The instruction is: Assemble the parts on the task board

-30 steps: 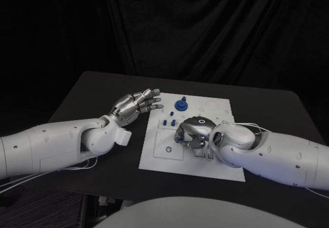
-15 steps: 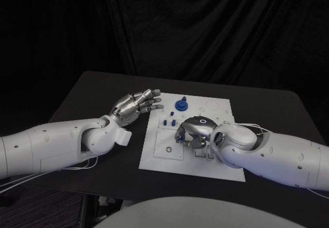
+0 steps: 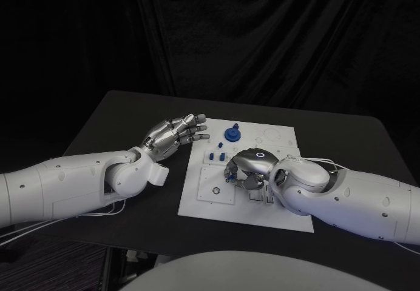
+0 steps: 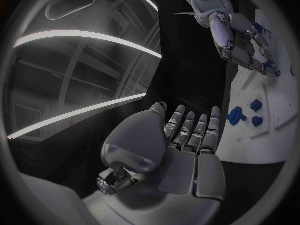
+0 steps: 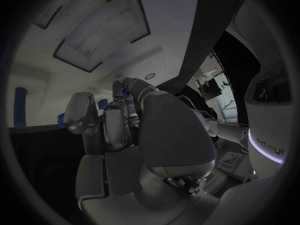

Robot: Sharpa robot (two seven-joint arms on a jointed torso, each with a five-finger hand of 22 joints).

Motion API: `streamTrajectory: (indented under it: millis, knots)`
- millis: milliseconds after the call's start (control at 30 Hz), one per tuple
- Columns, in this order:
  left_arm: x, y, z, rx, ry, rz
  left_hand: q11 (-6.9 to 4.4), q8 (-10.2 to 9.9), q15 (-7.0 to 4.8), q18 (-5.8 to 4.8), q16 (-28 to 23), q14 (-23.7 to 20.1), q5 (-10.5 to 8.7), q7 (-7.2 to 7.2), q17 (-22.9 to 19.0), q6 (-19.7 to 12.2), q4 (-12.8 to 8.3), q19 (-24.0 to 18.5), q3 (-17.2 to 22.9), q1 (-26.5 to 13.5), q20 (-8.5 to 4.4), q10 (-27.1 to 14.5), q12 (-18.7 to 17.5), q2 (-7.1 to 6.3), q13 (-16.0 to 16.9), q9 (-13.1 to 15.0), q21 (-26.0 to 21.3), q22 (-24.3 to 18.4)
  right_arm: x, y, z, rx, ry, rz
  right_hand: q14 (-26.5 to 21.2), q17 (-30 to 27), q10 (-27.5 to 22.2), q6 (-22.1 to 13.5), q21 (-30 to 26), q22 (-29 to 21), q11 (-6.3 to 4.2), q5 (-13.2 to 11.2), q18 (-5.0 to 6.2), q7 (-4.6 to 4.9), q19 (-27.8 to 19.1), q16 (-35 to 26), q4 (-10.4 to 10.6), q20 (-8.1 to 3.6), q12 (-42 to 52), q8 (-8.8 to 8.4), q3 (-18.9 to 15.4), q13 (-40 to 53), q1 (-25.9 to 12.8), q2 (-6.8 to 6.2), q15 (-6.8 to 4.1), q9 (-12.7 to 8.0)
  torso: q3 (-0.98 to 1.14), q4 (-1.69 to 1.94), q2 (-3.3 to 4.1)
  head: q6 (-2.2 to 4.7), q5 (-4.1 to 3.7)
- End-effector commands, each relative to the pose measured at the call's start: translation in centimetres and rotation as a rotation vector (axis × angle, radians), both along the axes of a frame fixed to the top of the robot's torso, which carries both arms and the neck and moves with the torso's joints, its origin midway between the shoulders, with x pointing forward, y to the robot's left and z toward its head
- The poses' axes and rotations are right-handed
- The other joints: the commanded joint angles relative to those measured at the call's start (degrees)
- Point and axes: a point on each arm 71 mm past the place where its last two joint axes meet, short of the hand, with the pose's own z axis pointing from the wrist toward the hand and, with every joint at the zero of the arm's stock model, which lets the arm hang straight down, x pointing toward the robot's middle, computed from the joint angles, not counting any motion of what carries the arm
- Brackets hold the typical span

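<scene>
The white task board [image 3: 284, 209] lies in the middle of the black table. A blue knob-topped part [image 3: 232, 133] stands near its far edge, and small blue parts [image 3: 214, 156] sit in slots to the near left of it. My right hand [image 3: 247, 170] is curled down over the board's middle, and its fingertips pinch a small blue part [image 5: 127, 92]. In the left wrist view that right hand [image 4: 240, 40] hangs over the board [image 4: 262, 145]. My left hand [image 3: 175, 136] hovers at the board's far left corner with its fingers spread and nothing in them.
The board has a square recess with a ring-shaped hole [image 3: 215, 191] at its near left. Bare black table [image 3: 131, 115] lies to the left of the board and behind it. More blue parts [image 4: 234, 116] stand near my left hand's fingertips.
My right hand has stayed over the board's middle. The left hand has stayed where it was.
</scene>
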Motion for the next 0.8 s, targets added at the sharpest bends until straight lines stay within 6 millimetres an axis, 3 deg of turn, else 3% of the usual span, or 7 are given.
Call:
streamTrajectory:
  millis: [33, 400, 800]
  knots:
    - [-0.1, -0.13, 0.02, -0.014, -0.002, -0.012, 0.36, 0.4, 0.2, -1.08, 0.2, 0.0, -0.06, 2.16, 0.0, 0.3, -0.1, 0.3, 0.4, -0.4, 0.02, 0.1, 0.3, 0.06, 0.1, 0.1, 0.2, -0.1, -0.03, -0.01, 0.08, 0.008, -0.013, -0.003, 0.0, 0.0, 0.7, -0.4, -0.2, 7.9, -0.09, 0.3, 0.42, -0.01, 0.3, -0.2, 0.2, -0.08, -0.5, 0.62, -0.3, -0.2, 0.0, 0.65, -0.05, 0.5, -0.01, 0.01, 0.02, 0.0, -0.07]
    - [-0.13, -0.15, 0.0, -0.013, 0.001, -0.014, 0.4, 0.4, 0.19, -1.08, 0.2, 0.0, -0.07, 2.19, 0.0, 0.3, 0.0, 0.3, 0.4, -0.4, 0.01, 0.1, 0.4, 0.06, 0.1, 0.1, 0.2, -0.1, -0.02, 0.01, 0.01, 0.0, -0.008, -0.003, 0.0, -0.2, 1.5, 0.2, -0.2, 7.9, -0.22, 0.9, 0.43, -0.37, 0.4, -0.2, 0.9, -0.04, -2.0, 3.81, -0.5, -0.8, -0.7, 1.49, -0.12, 2.9, -0.01, -0.01, 0.0, 0.0, 0.23]
    - [-0.1, -0.19, -0.07, -0.009, 0.006, -0.017, 0.45, 0.4, 0.18, -1.08, 0.3, -0.1, -0.12, 2.25, 0.0, 0.3, 0.2, 0.4, 0.5, -0.5, 0.01, 0.1, 0.4, 0.04, 0.1, 0.1, 0.2, -0.1, -0.02, 0.03, 0.05, 0.011, 0.0, -0.006, 0.0, -0.2, 1.6, 0.1, -0.2, 7.9, -0.23, 0.9, 0.44, -0.42, 0.4, -0.2, 1.1, -0.05, -2.3, 4.14, -0.5, -0.9, -0.9, 1.48, -0.13, 3.2, -0.02, 0.01, 0.01, 0.0, 0.31]
